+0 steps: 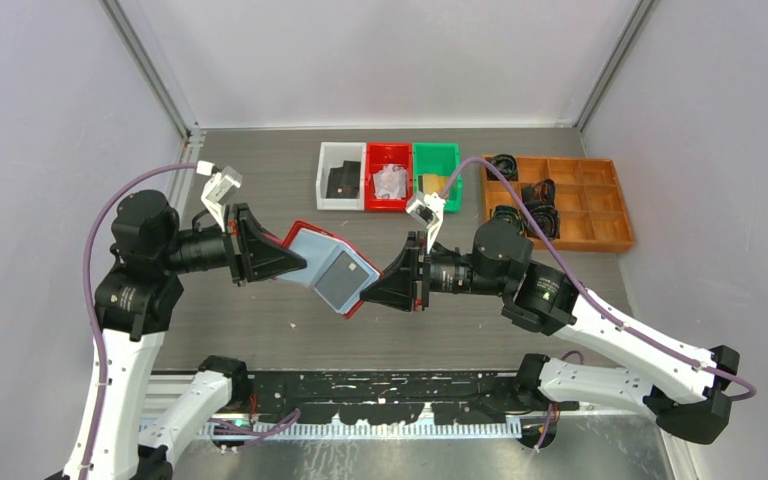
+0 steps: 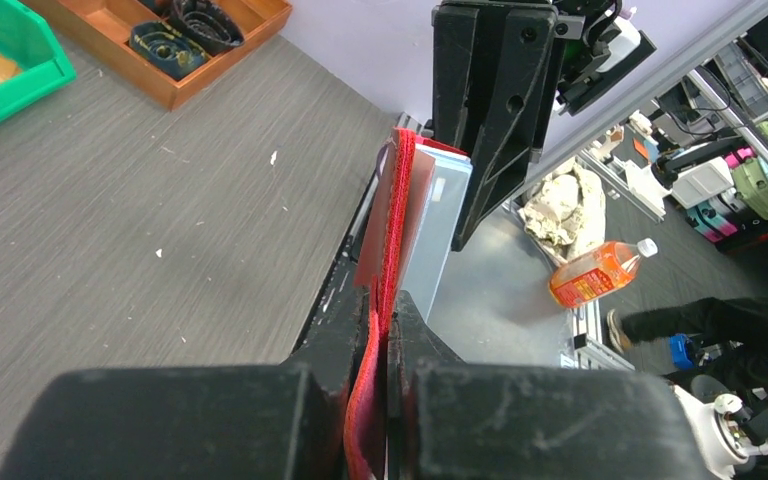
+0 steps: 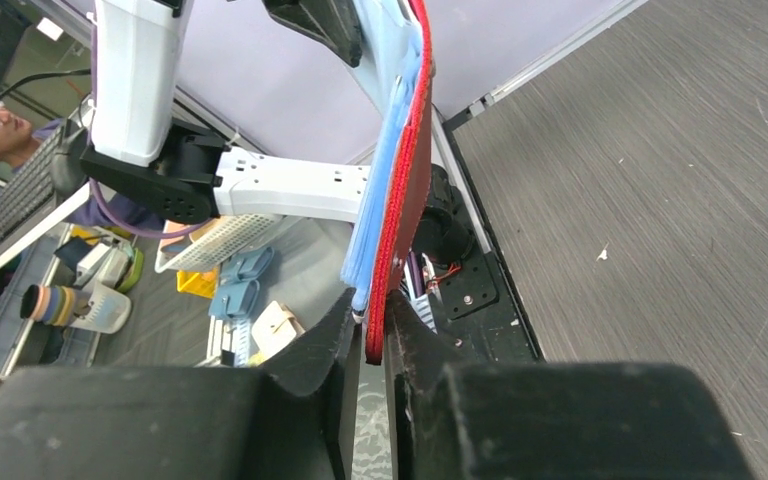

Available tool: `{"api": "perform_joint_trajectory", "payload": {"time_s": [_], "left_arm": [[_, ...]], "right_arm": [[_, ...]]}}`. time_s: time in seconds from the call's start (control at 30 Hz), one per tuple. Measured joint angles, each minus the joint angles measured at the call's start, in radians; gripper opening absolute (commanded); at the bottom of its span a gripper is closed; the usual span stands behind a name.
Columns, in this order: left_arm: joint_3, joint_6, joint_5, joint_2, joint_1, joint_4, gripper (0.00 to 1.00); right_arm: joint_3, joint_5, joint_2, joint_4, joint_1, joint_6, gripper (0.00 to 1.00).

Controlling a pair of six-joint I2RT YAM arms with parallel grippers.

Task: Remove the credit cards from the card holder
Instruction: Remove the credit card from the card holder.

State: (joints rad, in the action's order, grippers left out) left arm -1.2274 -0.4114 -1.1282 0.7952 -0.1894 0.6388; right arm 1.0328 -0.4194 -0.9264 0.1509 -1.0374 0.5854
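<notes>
The red card holder (image 1: 312,252) hangs in the air between my two arms, open, with its pale blue-grey pocket pages facing up. A dark grey card (image 1: 346,276) sits in the nearer pocket. My left gripper (image 1: 298,264) is shut on the holder's left red cover; in the left wrist view the cover (image 2: 392,225) runs edge-on between my left gripper's (image 2: 388,325) jaws. My right gripper (image 1: 367,294) pinches the holder's lower right corner; in the right wrist view the red cover (image 3: 407,185) and blue pages sit between my right gripper's (image 3: 371,322) narrow jaws.
White bin (image 1: 341,176), red bin (image 1: 389,176) and green bin (image 1: 436,170) stand in a row at the back. An orange compartment tray (image 1: 572,205) with black parts is at the back right. The grey table (image 1: 260,320) lies below the holder.
</notes>
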Motion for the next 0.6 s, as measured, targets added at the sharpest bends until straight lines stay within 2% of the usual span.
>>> {"api": "perform_joint_trajectory", "payload": {"time_s": [0.27, 0.43, 0.6], "left_arm": [[-0.001, -0.027, 0.0, 0.004, 0.0, -0.02, 0.0], [-0.001, -0.032, 0.0, 0.004, 0.0, -0.028, 0.0], [-0.001, -0.029, 0.0, 0.003, 0.0, -0.039, 0.0]], "right_arm": [[0.0, 0.042, 0.0, 0.01, 0.0, -0.023, 0.18], [0.0, 0.076, 0.0, 0.006, 0.0, -0.022, 0.29], [0.0, 0.099, -0.003, -0.021, 0.0, -0.006, 0.33]]}}
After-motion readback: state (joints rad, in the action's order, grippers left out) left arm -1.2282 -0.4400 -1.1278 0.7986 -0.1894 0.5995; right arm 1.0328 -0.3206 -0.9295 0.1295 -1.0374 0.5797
